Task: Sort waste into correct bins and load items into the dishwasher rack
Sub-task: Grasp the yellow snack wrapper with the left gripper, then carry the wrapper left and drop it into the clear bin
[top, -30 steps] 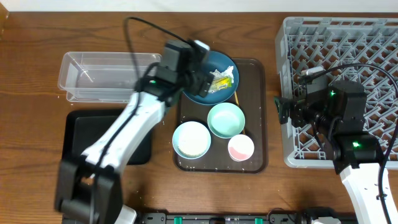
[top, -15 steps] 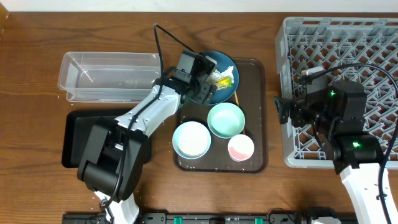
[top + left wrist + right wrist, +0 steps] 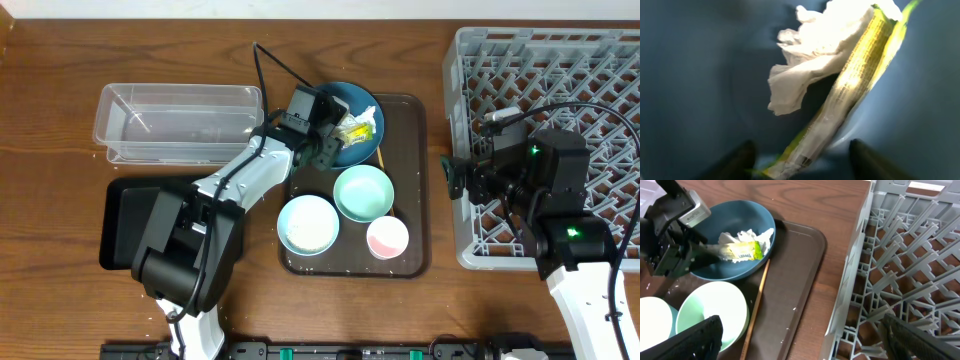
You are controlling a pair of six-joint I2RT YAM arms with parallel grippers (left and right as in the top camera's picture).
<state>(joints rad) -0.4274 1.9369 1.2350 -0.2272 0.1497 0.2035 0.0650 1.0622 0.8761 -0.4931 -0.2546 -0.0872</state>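
Note:
The dark-blue bowl [image 3: 352,112] sits at the back of the brown tray and holds the yellow-green wrapper [image 3: 357,129] with white tissue [image 3: 810,55]. My left gripper [image 3: 801,162] is open inside the bowl, its fingers either side of the wrapper's [image 3: 840,115] lower end. The mint-green bowl [image 3: 363,192], white bowl [image 3: 308,224], pink-lined cup [image 3: 387,238] and wooden stick [image 3: 756,310] lie on the tray. My right gripper [image 3: 800,340] is open, hovering over the gap between tray and rack [image 3: 560,80]. The clear tub [image 3: 175,120] and black tray [image 3: 125,220] are at the left.
The brown serving tray [image 3: 410,150] lies between the bins and the grey rack. A few white grains are scattered on the tray [image 3: 790,325] and on the wood by the tub. Bare wooden table lies along the front and left edges.
My left arm has reached down into the blue bowl, bringing its open fingers to the wrapper. The right arm has not moved.

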